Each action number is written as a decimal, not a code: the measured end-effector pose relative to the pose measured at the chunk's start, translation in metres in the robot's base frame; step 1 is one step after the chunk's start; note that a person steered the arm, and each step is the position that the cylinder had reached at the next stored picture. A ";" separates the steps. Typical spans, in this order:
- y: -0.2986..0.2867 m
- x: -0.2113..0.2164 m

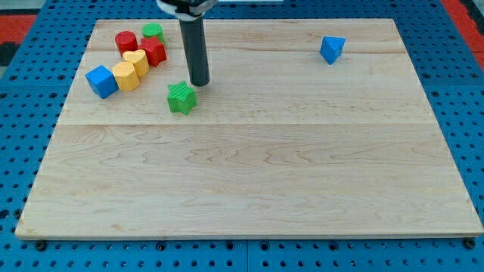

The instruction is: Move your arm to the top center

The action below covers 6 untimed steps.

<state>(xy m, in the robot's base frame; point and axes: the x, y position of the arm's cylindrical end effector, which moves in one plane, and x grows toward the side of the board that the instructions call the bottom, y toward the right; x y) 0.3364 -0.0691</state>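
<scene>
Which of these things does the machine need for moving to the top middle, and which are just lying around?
Needed: my tip; the wooden board.

Lying about: green star beside my tip, blue cube, two yellow blocks, two red blocks, green cylinder, blue block.

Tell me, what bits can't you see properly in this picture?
- Camera view: most of the arm is cut off by the view's top edge; the whole rod shows down to my tip, just above and right of the green star block.
- The green cylinder is partly hidden behind a red block.
- The blue block at the view's top right is too small to name its shape.
</scene>
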 end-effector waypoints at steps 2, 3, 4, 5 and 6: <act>-0.015 -0.098; 0.006 -0.123; -0.003 -0.139; -0.055 -0.140; -0.101 -0.140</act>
